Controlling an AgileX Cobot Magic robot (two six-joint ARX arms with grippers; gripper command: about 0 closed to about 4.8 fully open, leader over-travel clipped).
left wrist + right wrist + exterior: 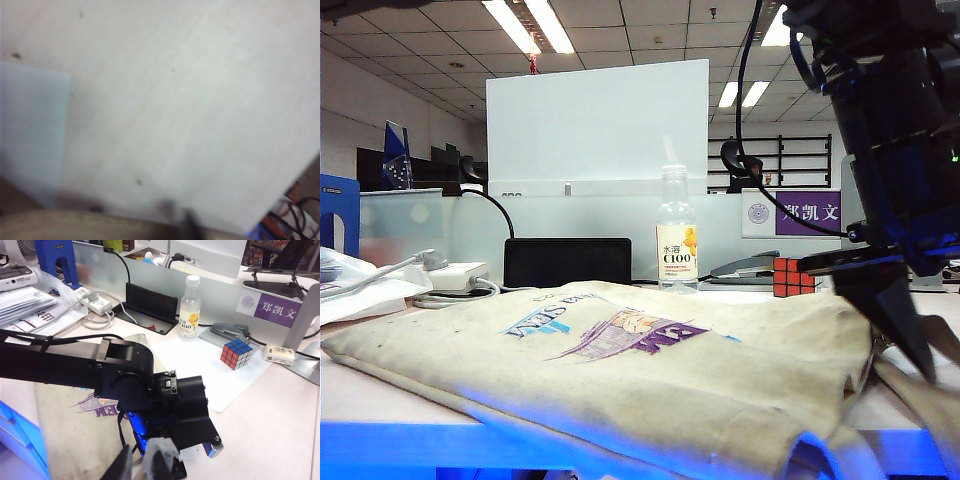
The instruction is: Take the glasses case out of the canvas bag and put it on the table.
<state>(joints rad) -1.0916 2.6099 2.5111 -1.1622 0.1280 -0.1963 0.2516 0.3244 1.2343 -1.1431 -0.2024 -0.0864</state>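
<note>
The beige canvas bag [650, 370] lies flat on the table [280, 425], logo side up. The glasses case is hidden. A bright blue patch [142, 432] shows under the left arm's black wrist block [185, 410], and I cannot tell what it is. My left gripper [930, 365] has reached across and points down at the bag's right end, beside a strap [915, 405]. In the blurred left wrist view its dark fingertips [192, 224] sit over a beige band, their spacing unreadable. My right gripper [142, 452] hovers above the left arm, jaws slightly apart with nothing between them.
A Rubik's cube [793, 277] stands on a white paper sheet [210, 375] just behind the left gripper. A water bottle [677, 235], a black stand [567, 262] and a power strip [455, 275] line the back partition. The blue front edge [400, 445] is close.
</note>
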